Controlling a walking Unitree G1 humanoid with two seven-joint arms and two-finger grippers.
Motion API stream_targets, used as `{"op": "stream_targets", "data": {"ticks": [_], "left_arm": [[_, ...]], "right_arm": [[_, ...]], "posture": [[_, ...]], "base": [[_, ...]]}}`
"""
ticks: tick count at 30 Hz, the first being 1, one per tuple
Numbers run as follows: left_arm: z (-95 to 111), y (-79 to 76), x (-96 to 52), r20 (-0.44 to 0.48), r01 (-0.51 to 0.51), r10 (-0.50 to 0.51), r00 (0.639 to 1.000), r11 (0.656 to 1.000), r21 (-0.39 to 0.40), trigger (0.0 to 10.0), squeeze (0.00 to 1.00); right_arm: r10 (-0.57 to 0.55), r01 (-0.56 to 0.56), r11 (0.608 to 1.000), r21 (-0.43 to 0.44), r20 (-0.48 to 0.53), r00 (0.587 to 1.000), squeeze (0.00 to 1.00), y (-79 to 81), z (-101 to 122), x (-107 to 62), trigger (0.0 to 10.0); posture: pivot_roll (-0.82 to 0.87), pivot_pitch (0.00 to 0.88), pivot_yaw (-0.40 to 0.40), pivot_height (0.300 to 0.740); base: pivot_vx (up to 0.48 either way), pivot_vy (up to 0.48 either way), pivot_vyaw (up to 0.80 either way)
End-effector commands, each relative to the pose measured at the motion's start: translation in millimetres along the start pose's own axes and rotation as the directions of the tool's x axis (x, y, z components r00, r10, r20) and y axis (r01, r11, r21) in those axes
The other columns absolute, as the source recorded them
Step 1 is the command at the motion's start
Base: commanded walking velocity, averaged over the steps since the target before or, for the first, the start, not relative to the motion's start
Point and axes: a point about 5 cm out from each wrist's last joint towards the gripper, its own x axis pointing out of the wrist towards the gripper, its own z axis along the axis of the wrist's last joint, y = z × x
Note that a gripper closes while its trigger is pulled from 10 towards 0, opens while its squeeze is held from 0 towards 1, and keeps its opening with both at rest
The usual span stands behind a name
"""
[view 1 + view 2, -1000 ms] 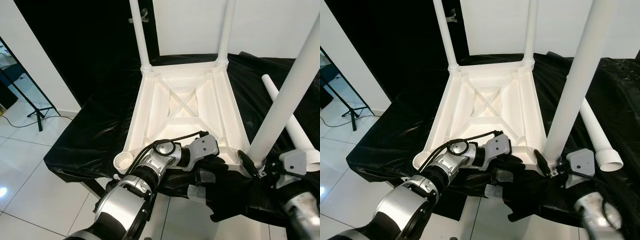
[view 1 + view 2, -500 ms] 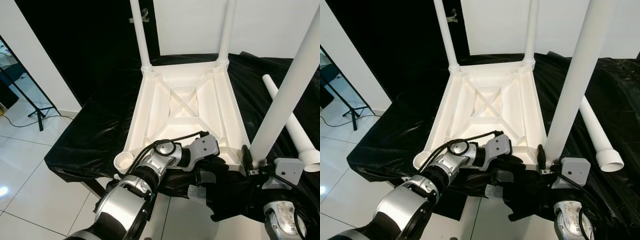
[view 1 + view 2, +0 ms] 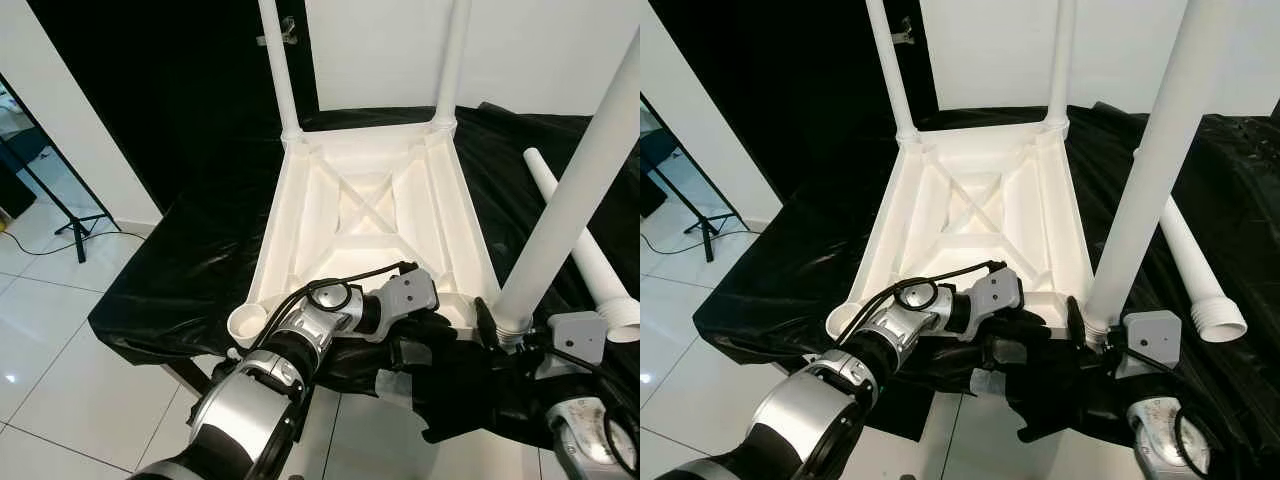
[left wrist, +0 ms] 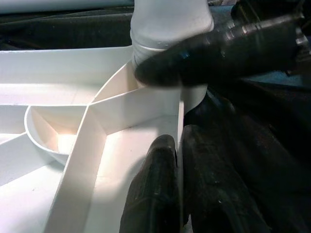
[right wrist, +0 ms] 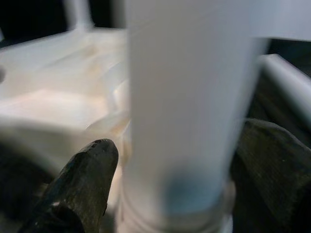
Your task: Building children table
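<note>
The white children's table [image 3: 275,230] lies upside down on a black-covered surface. Two white legs [image 3: 279,70] [image 3: 452,60] stand in its far corners. A third leg [image 3: 570,200] stands upright in the near right corner. My right gripper [image 3: 508,325] is open around the base of this leg, one black finger [image 5: 87,165] on each side. My left gripper [image 4: 179,138] is shut on the table's near rim beside that corner, pinching the thin white wall. The near left socket [image 3: 246,322] is a bare round cup.
A loose white leg [image 3: 1190,270] lies on the black cloth [image 3: 190,260] to the right of the table. A stand's feet and cable [image 3: 80,225] rest on the tiled floor at the left. A white wall and a dark doorway are behind.
My right wrist has swung a little around the base of the near right leg, and the leg's lean has shifted slightly. The left arm has stayed put.
</note>
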Motion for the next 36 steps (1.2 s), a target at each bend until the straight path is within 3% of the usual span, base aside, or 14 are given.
{"op": "stream_targets", "data": {"ticks": [1,3,11,12,14,15,21,30,31,32,34,36], "left_arm": [[-35.0,-11.4,2.6,-0.13,-0.129,0.113,0.985,0.985,-0.119,10.0,0.0],[-34.0,-10.5,2.6,-0.128,-0.131,0.116,0.985,0.984,-0.119,10.0,0.0],[-35.1,-10.3,1.4,-0.132,-0.132,0.116,0.984,0.984,-0.12,10.0,0.0],[-35.1,-10.4,1.4,-0.132,-0.132,0.116,0.984,0.984,-0.119,10.0,0.0],[-35.0,-10.3,1.4,-0.132,-0.131,0.115,0.985,0.984,-0.119,10.0,0.0],[-34.6,-10.4,1.9,-0.131,-0.13,0.115,0.985,0.984,-0.119,10.0,0.0],[-33.0,-10.8,3.5,-0.125,-0.127,0.112,0.986,0.985,-0.118,10.0,0.0],[-35.7,-11.3,1.4,-0.131,-0.125,0.109,0.985,0.985,-0.121,10.0,0.0],[-35.9,-11.2,1.0,-0.131,-0.126,0.11,0.985,0.985,-0.122,10.0,0.0],[-35.9,-11.2,1.0,-0.131,-0.126,0.11,0.985,0.985,-0.122,10.0,0.0],[-36.1,-11.4,1.0,-0.13,-0.126,0.11,0.985,0.984,-0.123,10.0,0.0],[-36.2,-11.6,1.0,-0.13,-0.126,0.109,0.985,0.984,-0.124,10.0,0.0]], "right_arm": [[0.172,-0.172,0.985,-0.019,-0.016,0.985,0.0,1.3,-1.2,1.9,10.0],[0.224,-0.225,0.972,-0.064,-0.021,0.974,0.0,-6.5,1.0,2.2,10.0],[0.24,-0.241,0.961,-0.137,-0.023,0.971,0.0,-25.2,7.5,3.6,10.0],[0.268,-0.269,0.955,-0.128,-0.022,0.963,0.0,-25.0,8.6,1.8,4.7],[0.294,-0.294,0.948,-0.12,-0.021,0.956,0.0,-25.2,9.4,0.5,4.7],[0.329,-0.33,0.939,-0.093,-0.027,0.944,0.0,-23.3,8.9,-2.2,0.0],[0.395,-0.397,0.918,-0.018,-0.064,0.916,0.0,-11.2,-0.1,-10.5,0.0],[0.272,-0.266,0.956,0.123,-0.039,0.961,0.0,12.5,-7.4,-9.4,0.0],[0.098,-0.092,0.983,0.158,-0.036,0.994,0.0,15.4,-9.5,-6.4,0.0],[0.098,-0.092,0.983,0.158,-0.036,0.994,0.0,15.4,-9.5,-6.4,0.0],[-0.113,0.118,0.979,0.168,-0.039,0.993,0.0,15.5,-11.0,-6.6,0.0],[-0.175,0.178,0.971,0.158,-0.035,0.984,0.0,15.7,-10.6,-7.6,0.0]], "posture": [[-0.02,0.0,0.098,0.74],[-0.02,0.0,0.1,0.74],[-0.03,0.0,0.103,0.74],[-0.03,0.0,0.104,0.74],[-0.03,0.0,0.104,0.74],[-0.03,0.0,0.104,0.74],[-0.03,0.0,0.105,0.74],[-0.03,0.0,0.107,0.74],[-0.02,0.0,0.106,0.74],[-0.02,0.0,0.106,0.74],[-0.02,0.0,0.106,0.74],[-0.02,0.0,0.106,0.74]], "base": [[0.0,0.0,0.0],[0.0,0.0,0.0],[0.0,0.0,0.0],[0.0,0.0,0.0],[0.0,0.0,0.0],[0.0,0.0,0.0],[0.0,0.0,0.0],[0.0,0.0,0.0],[0.0,0.0,0.0],[0.0,0.0,0.0],[0.0,0.0,0.0],[0.0,0.0,0.0]]}}
